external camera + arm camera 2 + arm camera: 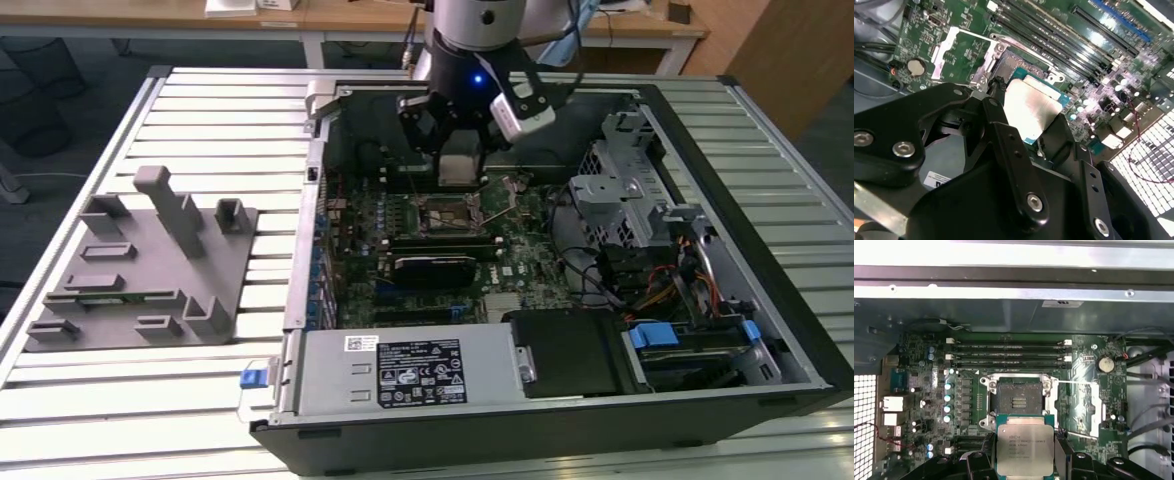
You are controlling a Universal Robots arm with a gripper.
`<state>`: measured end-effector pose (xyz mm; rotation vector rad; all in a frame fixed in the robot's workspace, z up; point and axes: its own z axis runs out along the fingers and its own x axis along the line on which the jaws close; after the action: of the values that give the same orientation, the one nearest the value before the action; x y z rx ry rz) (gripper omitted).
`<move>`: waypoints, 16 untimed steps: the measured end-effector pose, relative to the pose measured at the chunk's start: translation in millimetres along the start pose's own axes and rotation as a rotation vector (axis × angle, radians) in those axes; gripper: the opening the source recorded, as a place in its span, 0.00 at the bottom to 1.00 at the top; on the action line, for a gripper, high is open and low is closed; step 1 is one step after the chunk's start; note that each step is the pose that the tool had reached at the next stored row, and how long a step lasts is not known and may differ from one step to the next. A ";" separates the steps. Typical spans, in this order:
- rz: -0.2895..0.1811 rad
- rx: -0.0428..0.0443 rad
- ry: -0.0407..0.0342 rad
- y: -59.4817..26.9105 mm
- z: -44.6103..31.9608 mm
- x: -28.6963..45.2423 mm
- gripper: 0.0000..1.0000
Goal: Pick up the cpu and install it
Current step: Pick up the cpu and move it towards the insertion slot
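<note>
— Surface and room?
— A bench (200, 110) of ribbed silvery metal slats. Behind it, pale wooden desks (334, 15); off the exterior view's left, dark floor (40, 200).

— On the bench?
— A black open tower computer case (534, 445), laid on its side toward the exterior view's right. Well apart from it, on the exterior view's left, a grey plastic slotted holder block (134, 270) with upright posts.

— Inside the case?
— A flat green motherboard (521, 255). Beside it, a grey perforated metal drive cage (621, 190) and a tangle of coloured cables (667, 290). Near the front wall, a silvery power-supply box (400, 370) with a label.

— Obstacles?
— Case walls all round. Long dark memory slots (1009, 352) just beside the dark metal-framed square socket (1019, 400), and a round silver coin cell (1106, 364) further off. An open socket, with a shiny load plate (1081, 405) swung aside and bare contacts in the middle.

— State of the pincer?
— Black, matt, jointed pincer (458, 178), low over the motherboard inside the case. Clenched on the small thin square cpu (1025, 442); in the second wrist view, black fingers (1004, 135) pressed against two opposite edges.

— Whereabouts of the cpu?
— Between those fingers, pale brushed-metal top upward, narrow tan-green rim around it. A little above the socket and short of it, not seated in the frame. Not touching it.
</note>
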<state>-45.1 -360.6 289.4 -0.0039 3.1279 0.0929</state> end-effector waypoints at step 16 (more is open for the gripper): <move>-0.047 -0.0005 0.0005 2.6 15.4 2.1 0.55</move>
<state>-47.0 -357.1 274.2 -0.0776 3.1260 0.0931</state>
